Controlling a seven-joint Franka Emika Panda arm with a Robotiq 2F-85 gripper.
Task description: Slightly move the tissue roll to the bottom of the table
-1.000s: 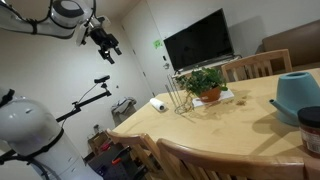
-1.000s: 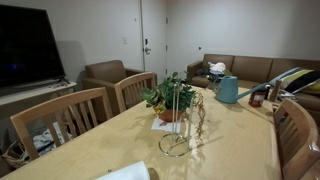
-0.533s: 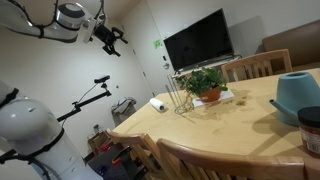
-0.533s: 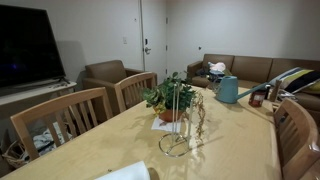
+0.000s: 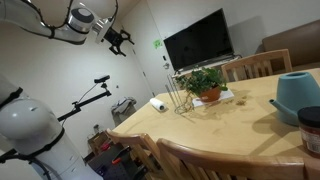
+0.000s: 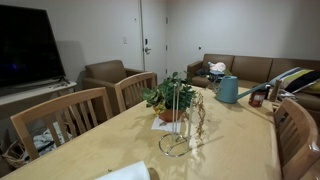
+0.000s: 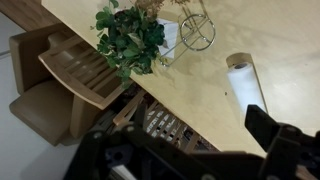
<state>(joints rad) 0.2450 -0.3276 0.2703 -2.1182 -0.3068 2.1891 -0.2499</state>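
One tissue roll (image 5: 157, 104) lay on its side on the bench (image 5: 250, 122), close to the bench's corner and edge; from the wrist camera the same single roll (image 7: 243, 86) showed near the rim of the bench (image 7: 270, 30), apart from everything else. The robot arm (image 5: 80, 18) was raised high by the wall, well away from the roll, and its jaws stood spread apart with nothing between them. In the wrist view they were only dark, blurred shapes along the lower edge. One potted plant (image 5: 207, 83) stood farther in on the bench, with one wire stand (image 5: 180, 98) just beside it on the roll's side; both also appeared in an exterior view, plant (image 6: 168, 99) behind stand (image 6: 181, 135). One teal watering can (image 6: 228, 91) sat beyond them toward the far end. In an exterior view, three wooden chairs were drawn up: two along one side (image 6: 60, 117) (image 6: 135, 90) and one opposite (image 6: 296, 132). One dark television (image 5: 198, 42) stood against the wall, and one sofa (image 6: 250, 70) sat at the back of the room.
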